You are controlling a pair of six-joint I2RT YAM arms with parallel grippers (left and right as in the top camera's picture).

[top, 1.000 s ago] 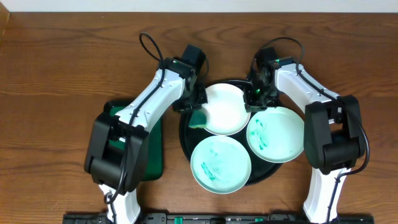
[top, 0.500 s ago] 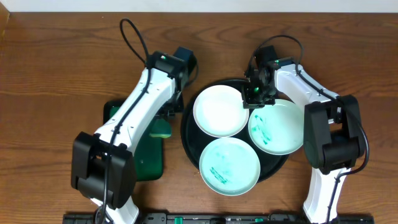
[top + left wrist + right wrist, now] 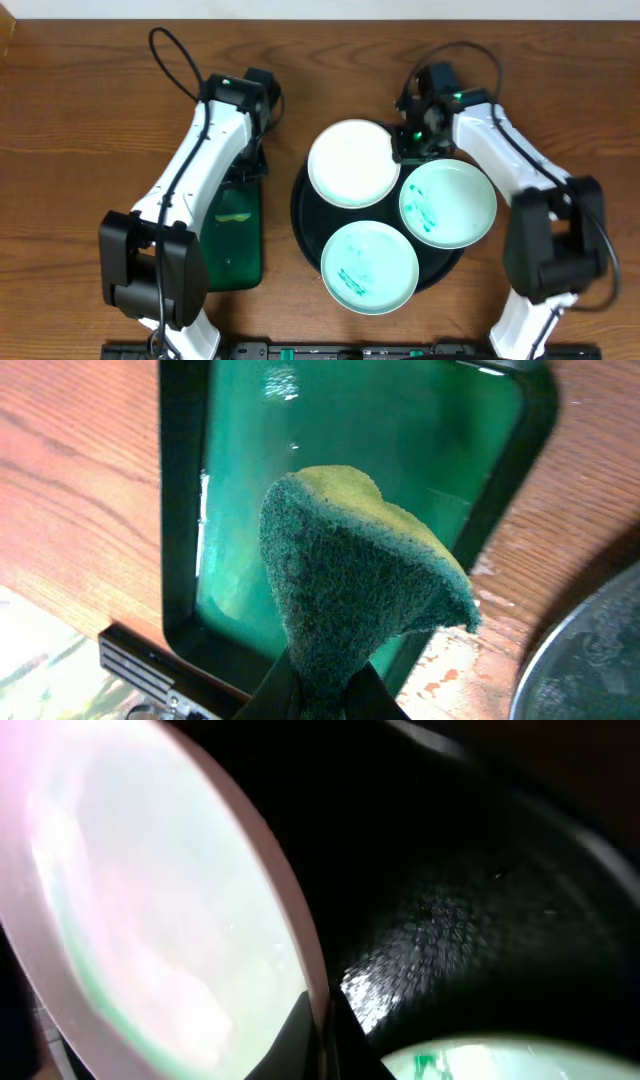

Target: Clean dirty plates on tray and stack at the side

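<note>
Two white plates lie on the round black tray (image 3: 303, 215); a third is held up off it. The far-left plate (image 3: 352, 163) looks clean; my right gripper (image 3: 405, 150) is shut on its right rim, which stands pinched between the jaws in the right wrist view (image 3: 320, 1045). Teal smears mark the right plate (image 3: 447, 203) and the near plate (image 3: 369, 266). My left gripper (image 3: 325, 695) is shut on a folded green-and-yellow sponge (image 3: 350, 580), held over the far end of the green rectangular tray (image 3: 390, 440). In the overhead view the left gripper (image 3: 245, 168) sits left of the black tray.
The green rectangular tray (image 3: 230, 250) lies on the wooden table left of the black tray. Brown tabletop (image 3: 90, 120) spreads to the far left and along the back. The black tray's rim (image 3: 590, 650) shows at the lower right of the left wrist view.
My left arm swung left, carrying the sponge off the far-left plate to above the green tray. The right gripper kept its hold on the plate's rim and the plate shifted slightly away.
</note>
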